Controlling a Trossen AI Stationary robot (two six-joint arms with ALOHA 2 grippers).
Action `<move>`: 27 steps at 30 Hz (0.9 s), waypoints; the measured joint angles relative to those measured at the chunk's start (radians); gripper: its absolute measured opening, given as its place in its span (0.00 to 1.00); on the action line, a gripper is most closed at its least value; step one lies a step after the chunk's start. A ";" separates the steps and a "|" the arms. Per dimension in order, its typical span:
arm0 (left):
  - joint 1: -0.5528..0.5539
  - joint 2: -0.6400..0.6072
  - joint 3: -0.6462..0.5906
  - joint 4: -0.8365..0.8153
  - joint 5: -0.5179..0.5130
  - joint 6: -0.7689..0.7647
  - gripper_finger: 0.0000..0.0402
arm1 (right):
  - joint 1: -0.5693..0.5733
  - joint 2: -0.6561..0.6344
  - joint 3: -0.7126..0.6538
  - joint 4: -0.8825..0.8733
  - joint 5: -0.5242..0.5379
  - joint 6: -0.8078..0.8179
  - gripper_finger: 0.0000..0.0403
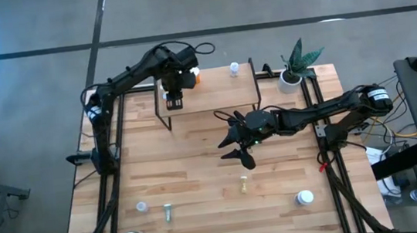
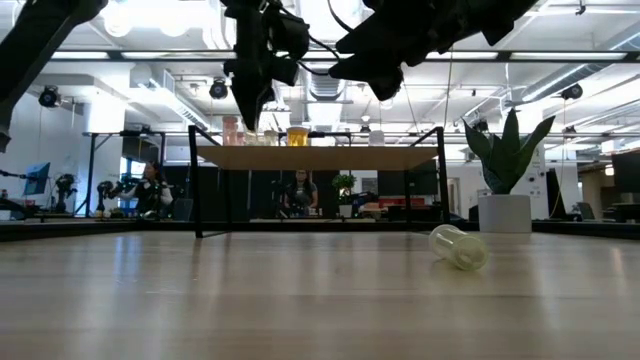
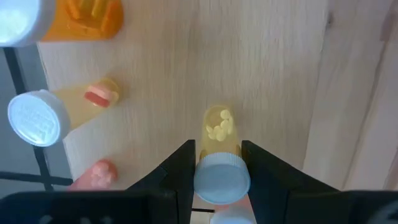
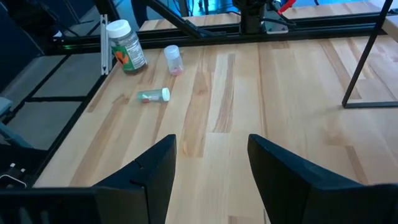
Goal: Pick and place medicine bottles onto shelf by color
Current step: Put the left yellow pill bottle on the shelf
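Overhead, the left end effector (image 1: 173,101) hangs over the left end of the shelf (image 1: 221,92), a light-wood board on thin black legs at the far side of the bench (image 1: 200,179). In the left wrist view its two fingers (image 3: 180,171) pinch an upright yellow bottle (image 3: 220,152) with a white cap, standing on the shelf board. Beside it on the shelf stand an orange bottle (image 3: 87,18) and a clear vial (image 3: 59,109) holding a red capsule; a third, pinkish item at the frame edge may be another vial. The right end effector (image 1: 236,146) hovers above the middle of the bench, fingers spread and holding nothing. Near the front edge of the bench lie a large white-capped bottle (image 4: 125,46), a small vial (image 4: 173,60) and a tipped vial (image 4: 154,95). A potted plant (image 1: 294,65) stands at the far right corner.
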 joint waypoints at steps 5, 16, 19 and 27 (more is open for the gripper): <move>0.002 0.000 0.005 -0.009 0.000 0.018 0.25 | 0.000 0.000 0.000 0.000 0.000 -0.005 0.47; 0.002 0.000 0.000 -0.007 0.000 0.034 0.25 | 0.000 0.000 0.000 0.001 0.000 -0.010 0.47; -0.001 0.000 0.000 -0.002 0.001 0.052 0.28 | 0.000 0.000 0.000 0.001 0.000 -0.012 0.47; -0.002 0.000 -0.001 0.010 0.003 0.057 0.36 | 0.000 0.000 0.000 0.002 0.000 -0.014 0.47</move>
